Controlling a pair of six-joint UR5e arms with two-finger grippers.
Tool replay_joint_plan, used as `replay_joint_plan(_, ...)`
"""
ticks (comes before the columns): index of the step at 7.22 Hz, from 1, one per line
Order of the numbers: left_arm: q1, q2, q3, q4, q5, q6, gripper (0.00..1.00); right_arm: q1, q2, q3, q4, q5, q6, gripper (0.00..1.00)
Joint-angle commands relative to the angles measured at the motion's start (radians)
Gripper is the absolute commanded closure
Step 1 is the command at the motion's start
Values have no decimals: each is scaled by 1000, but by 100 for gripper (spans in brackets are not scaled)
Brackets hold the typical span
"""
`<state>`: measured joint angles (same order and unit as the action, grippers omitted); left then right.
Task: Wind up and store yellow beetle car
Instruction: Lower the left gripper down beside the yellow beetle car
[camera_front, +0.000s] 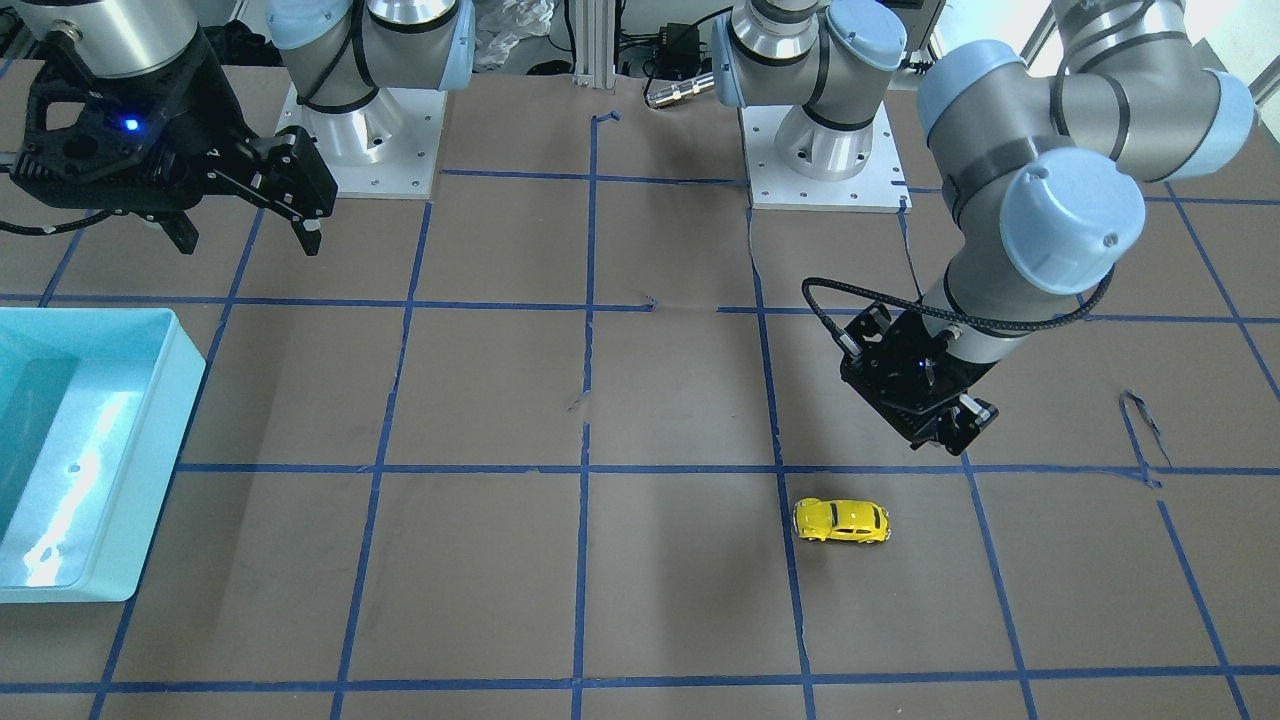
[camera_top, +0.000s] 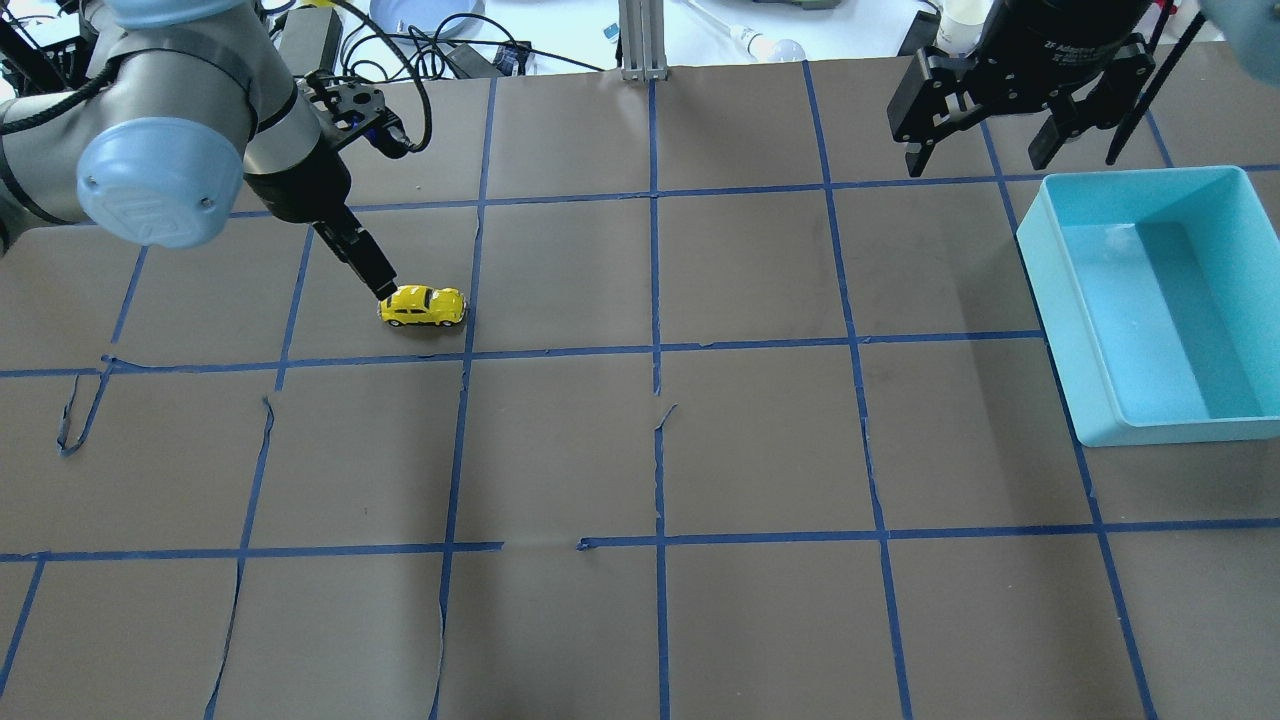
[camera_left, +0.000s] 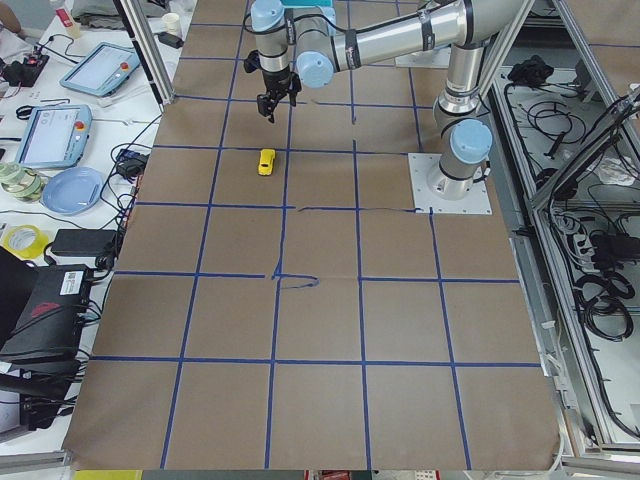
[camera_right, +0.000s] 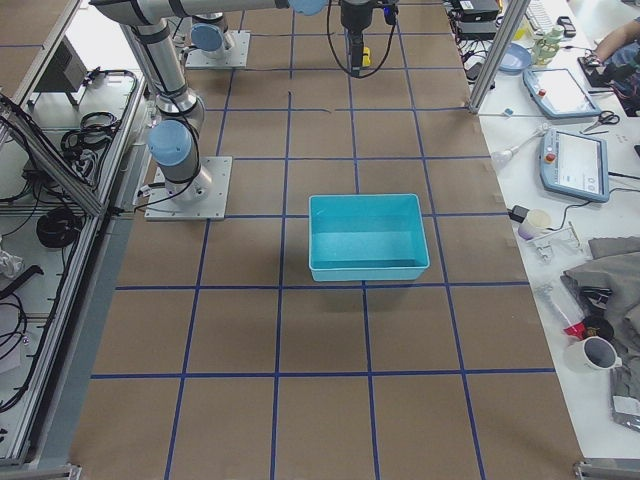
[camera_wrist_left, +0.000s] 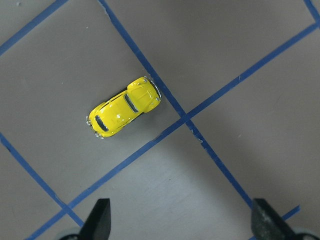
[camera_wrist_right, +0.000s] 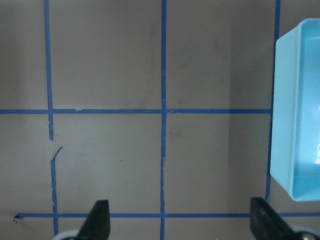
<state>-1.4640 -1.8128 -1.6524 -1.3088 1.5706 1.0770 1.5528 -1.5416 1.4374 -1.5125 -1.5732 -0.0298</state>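
Yellow beetle car (camera_top: 423, 306), tiny glossy toy with dark windows and pale bumpers, sits on its wheels on the brown paper table with the blue tape grid (camera_top: 750, 450), in the far left part. It is just beside a tape crossing and nothing touches it.

My left gripper (camera_wrist_left: 182, 222) hangs over that spot with both black fingers spread wide and nothing between them. In the wrist view the car lies ahead of the fingertips, not between them. In the front view the gripper is above the car and apart from it, so no contact as far as I can judge.

My right gripper (camera_wrist_right: 180, 222) is up at the far right, also spread wide and empty. It is near the far left corner of the light-blue rectangular plastic bin (camera_top: 1180, 432). The bin is on the right side, well apart from the car, and looks empty inside.

Progress: early approach stage, I'd say. The car is not grasped, shows no sign of being wound, and is not stored.

Left to do:
- line up over the car and come down
- close on its body
- wind it, probably by dragging the wheels back on the paper
- get it across to the bin, likely with my right arm helping
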Motion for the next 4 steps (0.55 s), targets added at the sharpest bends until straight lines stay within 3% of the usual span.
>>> replay_joint_plan(1, 27, -89, 6, 74, -1, 356, 0, 1, 0, 0, 0, 2, 1, 0)
replay_joint_plan(3, 25, -163, -6, 230, -3, 672, 0, 1, -9, 15, -2, -1, 1, 0)
replay_joint_plan(4, 25, -180, -24, 230, -4, 661, 0, 1, -12, 26, -3, -4, -1, 0)
